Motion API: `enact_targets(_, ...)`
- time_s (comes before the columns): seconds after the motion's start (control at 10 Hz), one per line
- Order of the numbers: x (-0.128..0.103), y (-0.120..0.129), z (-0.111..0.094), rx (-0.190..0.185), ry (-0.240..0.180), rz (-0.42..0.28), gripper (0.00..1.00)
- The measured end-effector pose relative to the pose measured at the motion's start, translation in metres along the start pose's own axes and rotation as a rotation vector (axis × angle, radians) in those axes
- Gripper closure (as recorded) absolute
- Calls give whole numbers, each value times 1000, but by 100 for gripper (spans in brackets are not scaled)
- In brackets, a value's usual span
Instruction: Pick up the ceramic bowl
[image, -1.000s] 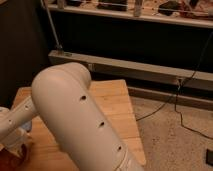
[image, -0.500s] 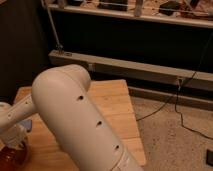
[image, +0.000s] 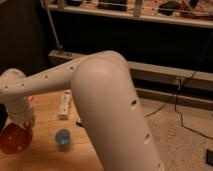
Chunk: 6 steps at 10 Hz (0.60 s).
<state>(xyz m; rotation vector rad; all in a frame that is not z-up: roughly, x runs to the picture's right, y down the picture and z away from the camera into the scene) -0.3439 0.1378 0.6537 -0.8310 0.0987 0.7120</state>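
White arm: a thick robot arm (image: 115, 110) fills the foreground, reaching left.
Gripper: the gripper (image: 20, 120) hangs at the left edge, directly over the bowl; jaws shut on its rim.
Ceramic bowl: the ceramic bowl (image: 11, 141), orange-red, is held tilted above the wooden tabletop (image: 47, 155), just below the gripper.
Blue cup: the small blue cup (image: 63, 138) stands right of the bowl.
White remote-like object: the white remote-like object (image: 64, 104) lies farther back.

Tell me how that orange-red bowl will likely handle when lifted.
The ceramic bowl looks glossy, so it may slip in a loose grip. It looks rigid and shallow, so it probably won't flex, but may tilt if lifted by one rim. The gripper is at its upper edge, above the wooden table, left of the blue cup.
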Motion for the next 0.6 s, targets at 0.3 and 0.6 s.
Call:
enact_targets(0.3,8,-37,-32,-41,-39,106,100)
enact_targets(0.6,6,-56,-41,-40,-76,151,100)
